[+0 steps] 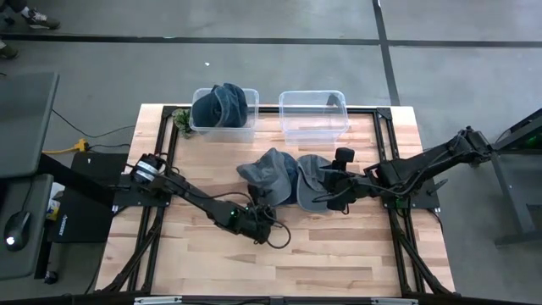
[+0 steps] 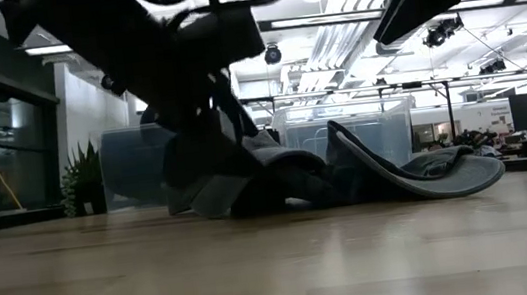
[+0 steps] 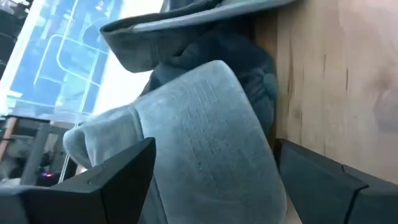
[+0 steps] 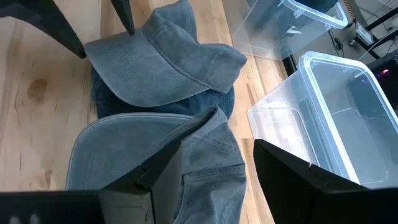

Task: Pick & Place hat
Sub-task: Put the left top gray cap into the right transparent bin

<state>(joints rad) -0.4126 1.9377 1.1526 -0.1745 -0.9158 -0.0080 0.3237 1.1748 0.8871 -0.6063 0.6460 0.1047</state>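
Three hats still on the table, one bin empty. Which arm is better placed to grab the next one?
Left, probably. The left gripper is low over the table, open, with the left hat's brim between its fingers. The right gripper hovers open above the right hat, higher up.

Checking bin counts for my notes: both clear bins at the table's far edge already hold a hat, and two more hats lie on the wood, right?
Not quite. The high view shows only the left bin holds a hat; the right bin holds none. Three hats lie on the wood, not two.
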